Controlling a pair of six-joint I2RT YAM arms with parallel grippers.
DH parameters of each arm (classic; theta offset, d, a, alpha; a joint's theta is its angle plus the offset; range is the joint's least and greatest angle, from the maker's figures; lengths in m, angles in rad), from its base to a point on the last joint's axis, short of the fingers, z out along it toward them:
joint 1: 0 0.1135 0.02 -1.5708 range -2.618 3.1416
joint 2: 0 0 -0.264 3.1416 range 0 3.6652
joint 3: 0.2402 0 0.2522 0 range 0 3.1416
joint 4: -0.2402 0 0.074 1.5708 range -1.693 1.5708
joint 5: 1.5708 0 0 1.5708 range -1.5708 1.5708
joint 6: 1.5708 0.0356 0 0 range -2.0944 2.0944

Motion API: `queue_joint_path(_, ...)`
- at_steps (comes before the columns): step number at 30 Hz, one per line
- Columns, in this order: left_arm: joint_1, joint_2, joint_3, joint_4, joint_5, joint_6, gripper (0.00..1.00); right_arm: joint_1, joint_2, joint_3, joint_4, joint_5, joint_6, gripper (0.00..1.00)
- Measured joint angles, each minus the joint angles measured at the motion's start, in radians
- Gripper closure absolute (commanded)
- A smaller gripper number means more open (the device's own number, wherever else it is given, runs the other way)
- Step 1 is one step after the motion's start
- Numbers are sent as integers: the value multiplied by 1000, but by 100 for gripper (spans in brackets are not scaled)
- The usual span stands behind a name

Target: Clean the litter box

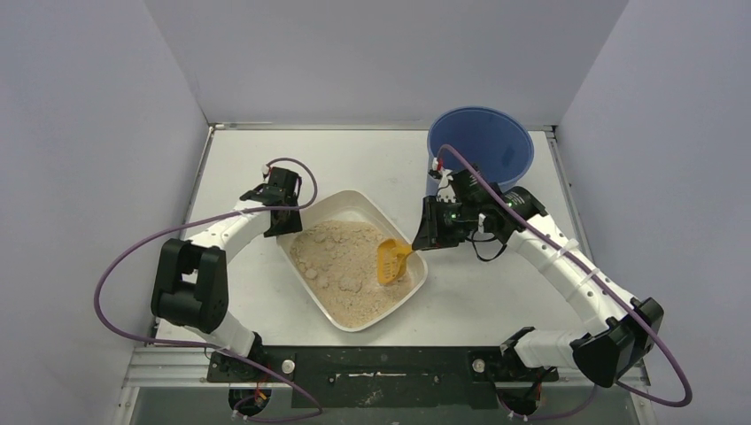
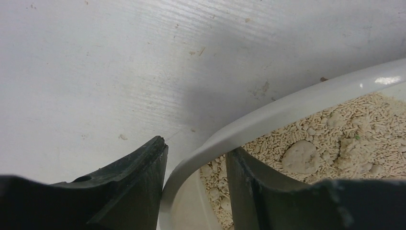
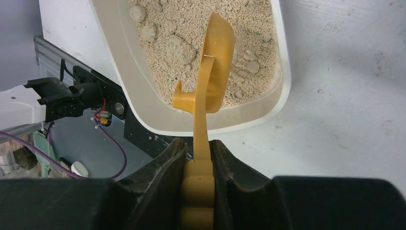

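The off-white litter box (image 1: pixel 420 285) sits at the table's middle, filled with beige litter and several clumps (image 3: pixel 253 67). My left gripper (image 1: pixel 282 221) is at its far-left corner. In the left wrist view the left gripper (image 2: pixel 196 158) straddles the box's rim (image 2: pixel 287 108), one finger outside and one in the litter, closing on it. My right gripper (image 1: pixel 423 239) is shut on the handle of the orange scoop (image 1: pixel 390 261). In the right wrist view the right gripper (image 3: pixel 197 148) holds the scoop (image 3: pixel 215 57) with its head over the litter by the box's right rim (image 3: pixel 282 91).
A tall blue bucket (image 1: pixel 481 146) stands at the back right, just behind my right arm. Grey walls close in the table on three sides. A black mounting rail (image 1: pixel 381 363) runs along the near edge. Purple cables (image 1: pixel 115 266) loop beside each arm.
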Motion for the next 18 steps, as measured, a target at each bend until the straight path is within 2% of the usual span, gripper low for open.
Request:
queue_joint_path(4,0,-6,-4,2,12,19,85,-6,33,11,-31,-8,27,100)
queue_joint_path(8,-10,-56,-41,-19,75,58,100,-6,74,31,-51,-10,53,100)
queue_joint_path(11,-27,-83,-64,-10,116,26,100,-2,95,35,-63,-10,70,100)
queue_joint_path(18,-24,-111,-91,3,109,-15,100,24,140,79,-107,45,76,100)
